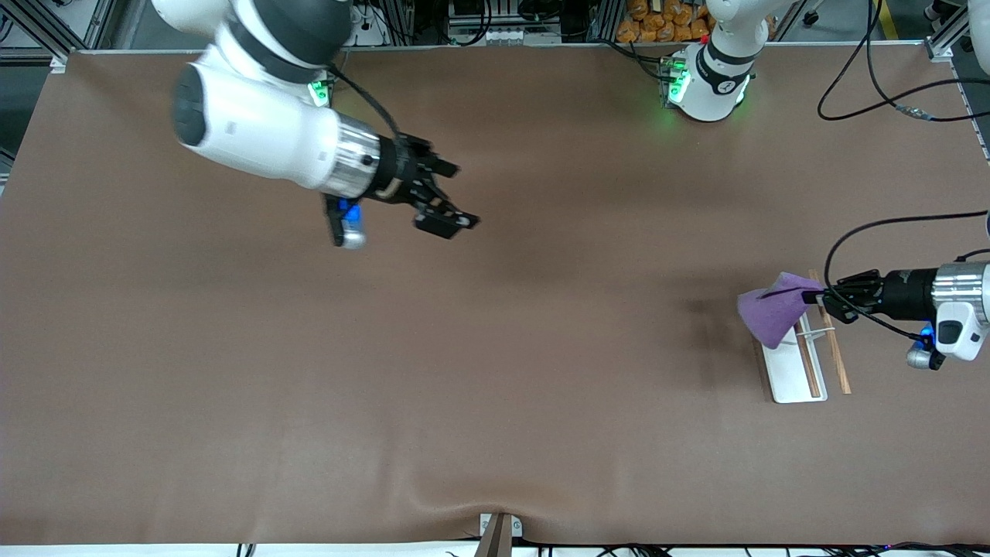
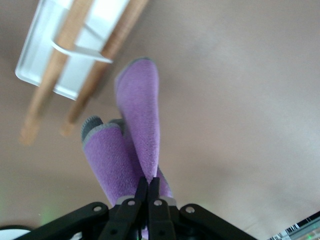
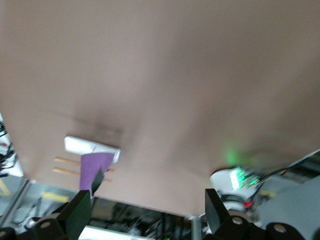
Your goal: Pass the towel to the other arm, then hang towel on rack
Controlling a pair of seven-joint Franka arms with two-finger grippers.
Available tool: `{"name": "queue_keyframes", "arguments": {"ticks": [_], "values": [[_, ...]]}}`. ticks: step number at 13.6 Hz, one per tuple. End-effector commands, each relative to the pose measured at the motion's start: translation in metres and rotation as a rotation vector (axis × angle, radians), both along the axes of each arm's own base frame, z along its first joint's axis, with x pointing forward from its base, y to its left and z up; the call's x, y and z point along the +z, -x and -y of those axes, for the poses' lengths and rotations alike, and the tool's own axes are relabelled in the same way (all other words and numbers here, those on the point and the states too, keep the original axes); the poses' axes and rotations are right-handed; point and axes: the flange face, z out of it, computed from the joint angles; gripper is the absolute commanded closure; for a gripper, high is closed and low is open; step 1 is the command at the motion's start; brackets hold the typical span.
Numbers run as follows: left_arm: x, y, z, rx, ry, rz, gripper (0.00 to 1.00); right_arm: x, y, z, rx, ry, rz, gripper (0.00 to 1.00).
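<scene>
The left gripper [image 1: 818, 296] is clenching the towel [image 1: 772, 311] over the rack [image 1: 797, 362]; the right gripper [image 1: 448, 195] is moving, fingers spread, holding nothing.

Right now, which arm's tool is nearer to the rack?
The left. The left tool holds the towel directly over the rack. The right tool is open, over bare table toward the right arm's end.
</scene>
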Motion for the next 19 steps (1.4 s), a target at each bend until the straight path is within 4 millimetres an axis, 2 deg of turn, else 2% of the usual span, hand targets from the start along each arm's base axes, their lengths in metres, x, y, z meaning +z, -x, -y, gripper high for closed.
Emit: {"name": "queue_keyframes", "arguments": {"ticks": [1, 3, 5, 7, 9, 12, 14, 15, 17, 19], "values": [[0.0, -0.005, -0.01, -0.012, 0.006, 0.028, 1.0, 0.023, 0.004, 0.04, 0.119, 0.083, 0.064, 0.0], [-0.009, -0.009, -0.04, -0.027, 0.011, 0.083, 1.0, 0.032, 0.007, 0.069, 0.186, 0.141, 0.084, 0.0], [-0.016, -0.019, -0.066, -0.041, 0.018, 0.134, 1.0, 0.032, 0.004, 0.103, 0.291, 0.168, 0.112, 0.0], [-0.023, -0.026, -0.078, -0.045, 0.019, 0.173, 1.0, 0.028, -0.002, 0.143, 0.405, 0.146, 0.12, 0.0], [-0.024, -0.027, -0.08, -0.055, 0.018, 0.191, 1.0, 0.036, -0.004, 0.19, 0.51, 0.176, 0.181, 0.0], [-0.021, -0.026, -0.095, -0.064, 0.012, 0.234, 1.0, 0.033, -0.003, 0.214, 0.736, 0.314, 0.248, 0.0], [-0.02, -0.026, -0.1, -0.098, 0.021, 0.268, 1.0, 0.034, -0.001, 0.23, 0.886, 0.344, 0.292, 0.0], [-0.02, -0.023, -0.115, -0.102, 0.018, 0.299, 1.0, 0.036, -0.001, 0.244, 0.945, 0.362, 0.309, 0.0], [-0.021, -0.021, -0.123, -0.133, 0.024, 0.328, 1.0, 0.038, -0.002, 0.261, 1.006, 0.391, 0.327, 0.0], [-0.035, -0.016, -0.139, -0.141, 0.035, 0.337, 1.0, 0.035, -0.001, 0.296, 1.063, 0.368, 0.349, 0.0]]}}
